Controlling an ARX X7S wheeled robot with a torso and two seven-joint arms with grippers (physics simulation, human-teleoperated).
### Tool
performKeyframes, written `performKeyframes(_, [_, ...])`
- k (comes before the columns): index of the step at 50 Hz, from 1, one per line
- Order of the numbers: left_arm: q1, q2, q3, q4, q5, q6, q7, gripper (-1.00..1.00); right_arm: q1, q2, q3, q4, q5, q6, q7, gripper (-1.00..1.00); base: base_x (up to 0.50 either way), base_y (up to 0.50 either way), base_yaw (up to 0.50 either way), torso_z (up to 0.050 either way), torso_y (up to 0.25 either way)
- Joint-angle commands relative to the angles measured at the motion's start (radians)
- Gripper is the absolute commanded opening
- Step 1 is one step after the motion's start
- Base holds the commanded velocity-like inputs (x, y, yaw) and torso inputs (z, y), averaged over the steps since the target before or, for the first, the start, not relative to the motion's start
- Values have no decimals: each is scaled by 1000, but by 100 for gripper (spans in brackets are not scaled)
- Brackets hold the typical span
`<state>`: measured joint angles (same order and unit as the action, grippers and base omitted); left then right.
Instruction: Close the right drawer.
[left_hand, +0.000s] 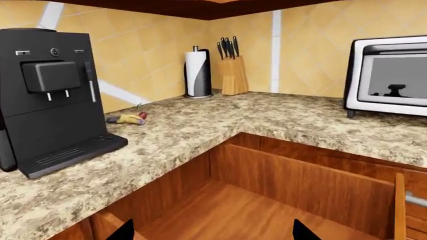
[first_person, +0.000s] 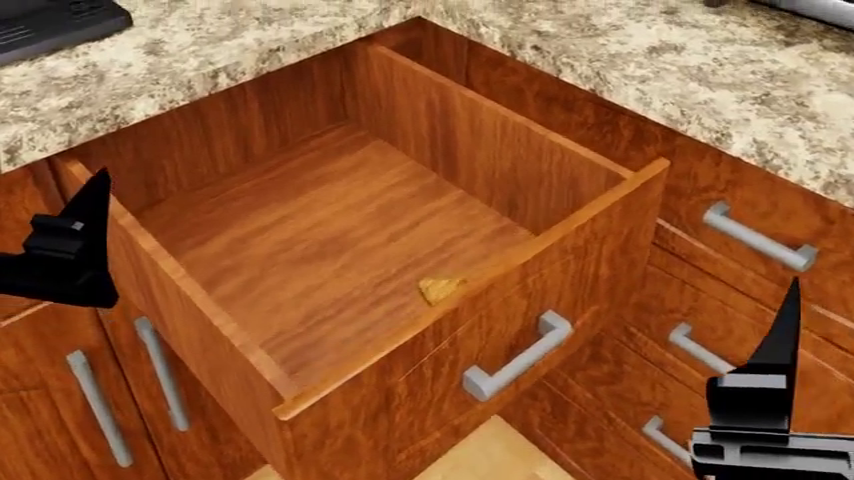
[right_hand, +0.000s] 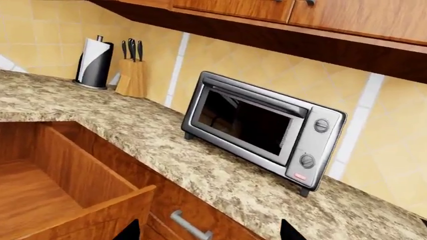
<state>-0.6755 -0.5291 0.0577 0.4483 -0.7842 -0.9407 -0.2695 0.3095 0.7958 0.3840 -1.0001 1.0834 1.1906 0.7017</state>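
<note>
- Standing wide open in the corner of the kitchen counter, the right drawer (first_person: 347, 240) is pulled far out from the cabinet; it is a deep box of glossy reddish-brown wood.
- Its front panel faces the robot and carries one horizontal silver bar handle (first_person: 518, 357).
- A small yellowish wedge-shaped thing (first_person: 441, 289) lies on the drawer floor, just inside the front panel; what it is cannot be told.
- The left gripper (first_person: 67, 255) hangs beside the drawer's left wall, not touching the handle. Only dark finger shapes show, and in the left wrist view two black tips sit well apart, so the claw looks wide.
- The right gripper (first_person: 767, 400) hangs to the right of the drawer front, in front of the stacked narrow drawer fronts (first_person: 754, 235), apart from the handle. Its two tips in the right wrist view also sit well apart, so this claw looks wide too.
- On the speckled granite counter (left_hand: 280, 117) stand a black coffee machine (left_hand: 53, 95), a paper towel roll (left_hand: 197, 72), a knife block (left_hand: 233, 70) and a silver toaster oven (right_hand: 263, 125).
</note>
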Motion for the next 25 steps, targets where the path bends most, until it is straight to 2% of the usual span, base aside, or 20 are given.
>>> performKeyframes(1, [-10,-11,2,-2,-3,-3,4,100,42,26,-57,1,11,15,31,100,521,-172,0,0,0])
performKeyframes(25, [0,-10,4,34,-25,-16,-14,100,21,48,-44,11,54,-12,52,100,509,-173,0,0,1])
